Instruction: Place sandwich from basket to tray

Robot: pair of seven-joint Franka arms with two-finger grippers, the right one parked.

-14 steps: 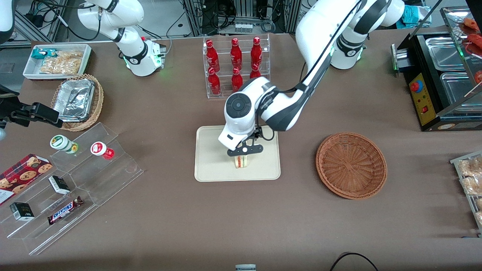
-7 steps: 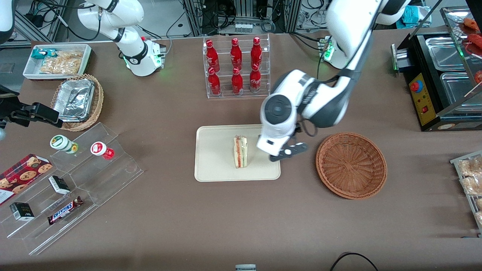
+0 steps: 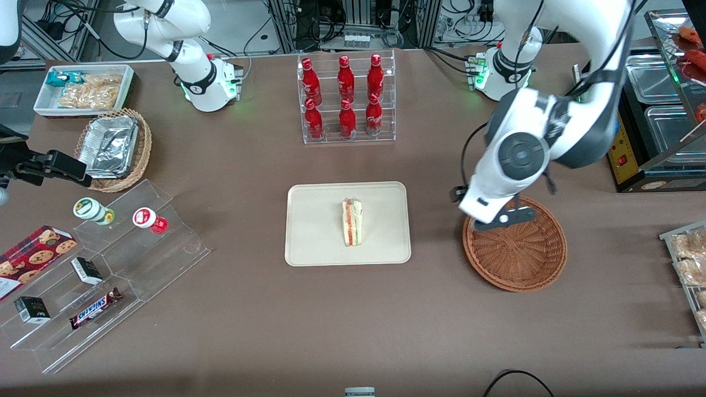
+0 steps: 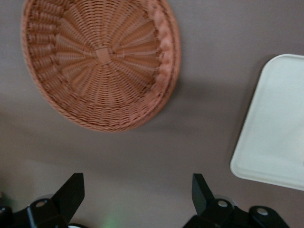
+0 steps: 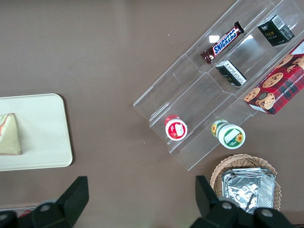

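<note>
The sandwich (image 3: 352,223) lies on its side in the middle of the cream tray (image 3: 314,242), its red and green filling edge showing; it also shows on the tray (image 5: 42,142) in the right wrist view as a pale wedge (image 5: 9,135). The reddish-brown wicker basket (image 3: 524,259) stands empty beside the tray, toward the working arm's end. My left gripper (image 3: 503,217) hangs open above the basket's rim nearest the tray, holding nothing. In the left wrist view the black fingertips (image 4: 71,190) are spread wide over bare tablecloth, with the basket (image 4: 99,61) and a tray corner (image 4: 275,142) in sight.
A clear rack of red bottles (image 3: 346,99) stands farther from the camera than the tray. A black food warmer (image 3: 651,110) sits at the working arm's end. Clear stepped shelves with snacks (image 3: 99,275), a tan basket of foil containers (image 3: 113,149) and a white bin (image 3: 83,88) lie toward the parked arm's end.
My gripper let go of the sandwich on the tray, rose and swung away toward the working arm's end, now over the basket's rim. The sandwich stays on the tray.
</note>
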